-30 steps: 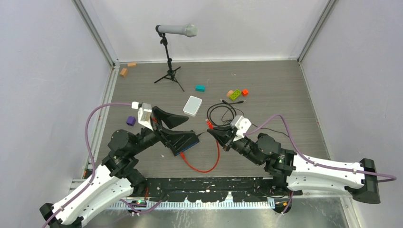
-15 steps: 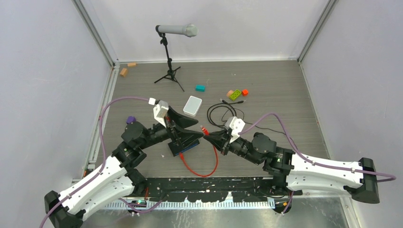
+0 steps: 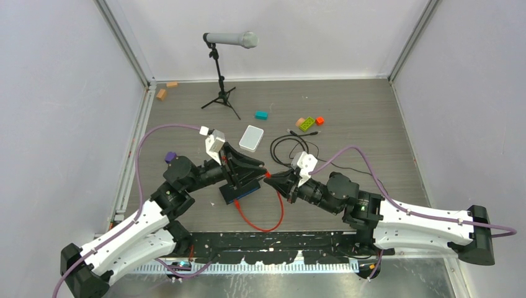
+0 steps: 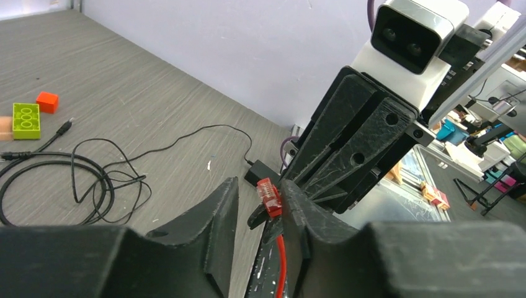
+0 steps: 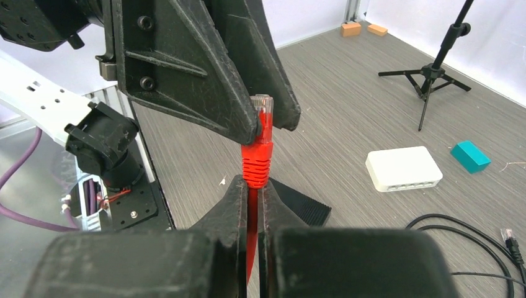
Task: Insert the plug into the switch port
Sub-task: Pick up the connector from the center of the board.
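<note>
Swung right since before, my left hand (image 4: 259, 186) half-spread around the plug (image 5: 262, 105), my right hand (image 5: 253, 183) pinching the red cable (image 4: 283, 261) behind it.

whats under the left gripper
The flat black box with a blue edge lies under the left gripper, which covers its far end; its sockets cannot be made out.

A robotics lab cell: pale walls (image 3: 62, 93) on aluminium rails (image 3: 127, 46) enclose the table (image 3: 372, 112); beyond the left gripper (image 3: 259, 169) stand a tripod microphone (image 3: 231, 40) and toy blocks (image 3: 306, 123).
</note>
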Tool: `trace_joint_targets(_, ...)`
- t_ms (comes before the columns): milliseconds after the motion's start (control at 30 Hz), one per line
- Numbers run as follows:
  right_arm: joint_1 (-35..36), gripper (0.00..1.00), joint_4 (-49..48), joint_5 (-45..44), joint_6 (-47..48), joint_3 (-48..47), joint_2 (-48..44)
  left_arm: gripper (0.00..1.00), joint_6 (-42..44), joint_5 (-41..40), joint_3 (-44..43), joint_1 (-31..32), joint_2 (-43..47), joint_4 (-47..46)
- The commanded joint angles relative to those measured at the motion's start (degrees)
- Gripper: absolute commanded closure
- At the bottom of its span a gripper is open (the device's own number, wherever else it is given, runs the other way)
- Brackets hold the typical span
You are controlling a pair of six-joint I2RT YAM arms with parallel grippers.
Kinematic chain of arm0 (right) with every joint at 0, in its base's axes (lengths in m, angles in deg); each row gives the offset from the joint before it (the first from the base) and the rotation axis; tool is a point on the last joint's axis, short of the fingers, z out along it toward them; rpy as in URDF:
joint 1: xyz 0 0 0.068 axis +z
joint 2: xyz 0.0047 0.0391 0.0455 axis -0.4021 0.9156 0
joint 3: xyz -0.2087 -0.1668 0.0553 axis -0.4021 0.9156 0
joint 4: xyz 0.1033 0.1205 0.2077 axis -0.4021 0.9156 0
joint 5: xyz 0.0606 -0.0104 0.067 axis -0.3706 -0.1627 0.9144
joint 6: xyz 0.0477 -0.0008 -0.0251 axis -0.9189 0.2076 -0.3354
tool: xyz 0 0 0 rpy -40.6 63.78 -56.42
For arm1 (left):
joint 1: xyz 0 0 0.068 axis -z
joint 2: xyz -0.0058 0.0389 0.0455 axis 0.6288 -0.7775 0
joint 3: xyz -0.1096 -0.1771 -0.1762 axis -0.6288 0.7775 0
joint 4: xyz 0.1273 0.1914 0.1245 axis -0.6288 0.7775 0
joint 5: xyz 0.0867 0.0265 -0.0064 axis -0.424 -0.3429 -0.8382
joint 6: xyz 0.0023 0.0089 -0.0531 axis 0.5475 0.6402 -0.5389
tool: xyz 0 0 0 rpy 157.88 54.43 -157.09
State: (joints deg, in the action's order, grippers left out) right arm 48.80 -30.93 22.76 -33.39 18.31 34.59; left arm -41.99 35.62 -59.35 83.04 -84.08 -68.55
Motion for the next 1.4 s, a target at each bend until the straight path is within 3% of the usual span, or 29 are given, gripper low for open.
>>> trace_joint_targets(0, -0.14, 1.0, -2.01, -0.07, -1.19, -2.68, -0.28, 0.71, 0.36, 1.82, -1.15, -0.15, 0.11, -2.91)
trace_joint_targets(133, -0.15, 1.0, -1.44, -1.26, -1.12, -2.69, -0.64, 0.82, 0.3, 2.6, -1.04, -0.17, -0.29, -2.92)
trace_joint_targets(233, -0.13, 0.97, -0.77, -0.71, -1.43, -2.89, -0.88, 1.0, 0.58, 4.35, -1.06, -0.15, -1.11, -3.12)
trace_joint_targets(367, -0.24, 0.65, 5.77, 2.88, -2.54, -5.88, -1.32, 1.0, 1.71, 8.56, -0.37, -0.19, -1.72, -5.41)
trace_joint_targets(433, -0.63, 0.56, 9.68, 5.53, -3.5, -7.22, -1.61, 1.0, 2.11, 10.35, -0.25, -0.22, -1.88, -6.72)
trace_joint_targets(600, -3.45, 0.5, 14.82, 15.71, -6.01, -8.16, -2.2, 1.0, 2.98, 13.99, -0.2, -0.18, -2.08, -9.65)
trace_joint_targets(933, -12.97, 0.63, 6.17, 34.3, -15.15, -5.06, -2.21, 1.0, 2.76, 17.81, -0.35, -0.22, -1.79, -12.07)
trace_joint_targets(1000, -13.92, 0.72, 4.47, 36.06, -16.29, -4.61, -1.94, 1.0, 2.94, 17.61, -0.23, -0.22, -1.72, -11.85)
trace_joint_targets(1100, -14.4, 0.98, 4.26, 36.24, -16.13, -4.52, -0.77, 1.0, 2.96, 15.97, -0.28, -0.17, -1.81, -11.15)
trace_joint_targets(1133, -14.39, 0.99, 4.96, 35.1, -15.26, -4.67, -0.51, 1.0, 2.95, 14.23, -0.42, -0.19, -1.82, -10.26)
trace_joint_targets(1200, -14.41, 1.0, 6.31, 30.56, -13.33, -4.58, -0.45, 0.77, 2.93, 8.47, -1.05, -0.21, -1.73, -7.07)
trace_joint_targets(1267, -14.32, 1.0, 7.55, 23.15, -10.67, -4.17, -1.19, 0.4, 2.46, 2.23, -1.82, -0.21, -1.73, -4.25)
trace_joint_targets(1367, -14.25, 1.0, 6.43, 9.85, -6.68, -2.84, -3.0, 0.08, -0.53, -6.51, -2.28, -0.22, -2.38, -2.52)
